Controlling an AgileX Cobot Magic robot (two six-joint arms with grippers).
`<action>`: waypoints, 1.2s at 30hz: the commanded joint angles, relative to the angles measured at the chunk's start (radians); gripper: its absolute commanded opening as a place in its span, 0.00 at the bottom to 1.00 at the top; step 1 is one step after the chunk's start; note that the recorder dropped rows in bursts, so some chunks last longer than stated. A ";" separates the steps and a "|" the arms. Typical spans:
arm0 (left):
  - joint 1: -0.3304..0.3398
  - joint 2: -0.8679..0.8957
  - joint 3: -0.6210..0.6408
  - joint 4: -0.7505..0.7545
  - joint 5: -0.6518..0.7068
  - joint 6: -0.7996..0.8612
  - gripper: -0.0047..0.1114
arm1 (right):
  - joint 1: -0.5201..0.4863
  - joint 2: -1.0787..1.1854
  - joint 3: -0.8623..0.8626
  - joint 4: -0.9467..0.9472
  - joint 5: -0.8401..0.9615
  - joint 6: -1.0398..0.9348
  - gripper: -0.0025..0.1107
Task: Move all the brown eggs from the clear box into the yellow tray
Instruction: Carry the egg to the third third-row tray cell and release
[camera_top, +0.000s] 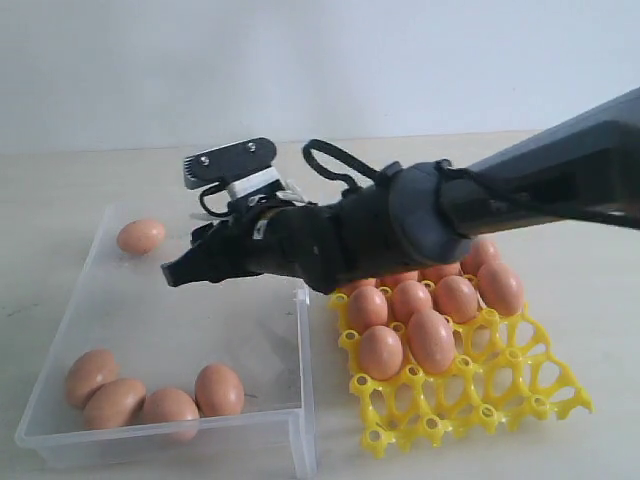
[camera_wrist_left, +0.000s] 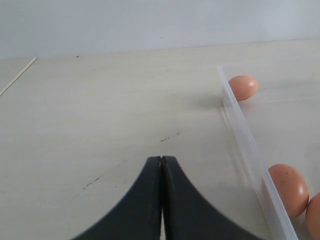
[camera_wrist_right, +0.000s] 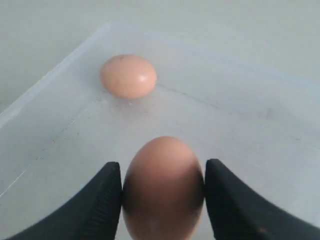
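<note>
My right gripper (camera_wrist_right: 162, 166) is shut on a brown egg (camera_wrist_right: 162, 192), held above the floor of the clear box (camera_wrist_right: 240, 130). Another brown egg (camera_wrist_right: 128, 75) lies in the box's far corner. In the exterior view the right gripper (camera_top: 180, 270) reaches across over the clear box (camera_top: 303, 400), and its body hides the held egg. One egg (camera_top: 141, 236) sits in the far left corner and several (camera_top: 170, 406) lie along the near wall. The yellow tray (camera_top: 500, 390) holds several eggs (camera_top: 431, 338) in its back rows. My left gripper (camera_wrist_left: 161, 159) is shut and holds nothing, over bare table beside the box wall (camera_wrist_left: 250, 150).
The tray's front cups (camera_top: 430, 425) hold nothing. The right arm (camera_top: 540, 185) stretches over the tray's back rows. In the left wrist view, eggs (camera_wrist_left: 289, 189) show through the box wall. The pale tabletop (camera_wrist_left: 100, 125) lies left of the box.
</note>
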 joint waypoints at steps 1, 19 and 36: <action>0.002 0.004 -0.005 0.003 -0.005 0.001 0.04 | -0.028 -0.223 0.312 0.080 -0.238 -0.098 0.02; 0.002 0.004 -0.005 0.003 -0.005 0.002 0.04 | -0.185 -0.648 0.923 0.199 -0.410 -0.104 0.02; 0.002 0.004 -0.005 0.003 -0.005 0.002 0.04 | -0.185 -0.646 1.006 0.220 -0.451 -0.073 0.02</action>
